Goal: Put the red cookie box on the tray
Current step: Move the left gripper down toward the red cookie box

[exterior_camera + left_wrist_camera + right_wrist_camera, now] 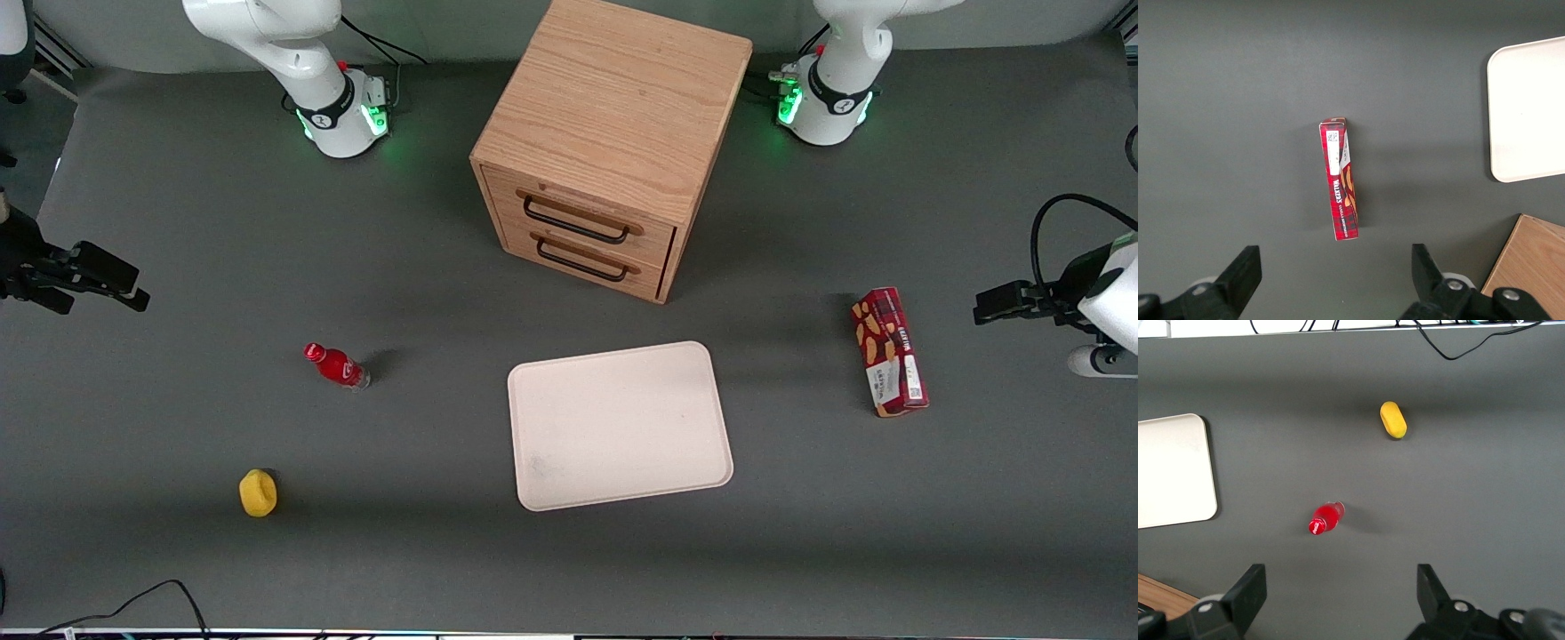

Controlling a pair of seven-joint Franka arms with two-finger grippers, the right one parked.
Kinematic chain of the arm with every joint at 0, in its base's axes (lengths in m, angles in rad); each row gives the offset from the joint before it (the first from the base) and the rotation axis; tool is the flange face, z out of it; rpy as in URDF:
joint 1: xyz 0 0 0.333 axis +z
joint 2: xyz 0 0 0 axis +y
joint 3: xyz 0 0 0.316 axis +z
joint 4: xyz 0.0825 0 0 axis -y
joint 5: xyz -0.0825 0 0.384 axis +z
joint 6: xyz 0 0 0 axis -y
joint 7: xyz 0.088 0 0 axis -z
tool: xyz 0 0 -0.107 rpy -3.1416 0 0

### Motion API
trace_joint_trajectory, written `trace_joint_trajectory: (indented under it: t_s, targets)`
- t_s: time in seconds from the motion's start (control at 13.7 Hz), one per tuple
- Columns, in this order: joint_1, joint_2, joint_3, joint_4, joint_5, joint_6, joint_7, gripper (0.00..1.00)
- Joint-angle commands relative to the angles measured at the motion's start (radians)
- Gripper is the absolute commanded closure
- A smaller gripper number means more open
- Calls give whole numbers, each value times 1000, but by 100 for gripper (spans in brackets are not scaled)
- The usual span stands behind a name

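Note:
The red cookie box lies on the grey table toward the working arm's end, well apart from the tray. It is a long slim dark-red carton with cookie pictures and a white label. The cream-white tray lies flat with nothing on it, in front of the wooden cabinet and nearer the front camera. My left gripper hangs above the table, outward of the box toward the working arm's end. In the left wrist view the gripper is open and holds nothing, with the box just past its fingertips and the tray's corner off to one side.
A wooden two-drawer cabinet stands farther from the front camera than the tray; its corner shows in the left wrist view. A small red bottle and a yellow object lie toward the parked arm's end.

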Motion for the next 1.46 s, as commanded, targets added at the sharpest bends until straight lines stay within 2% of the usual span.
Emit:
trace_joint_trajectory:
  t_s: [0.0, 1.39]
  targets:
    - [-9, 2, 4, 16, 13, -25, -4, 0]
    - [-5, 31, 2, -4, -3, -25, 8, 0]
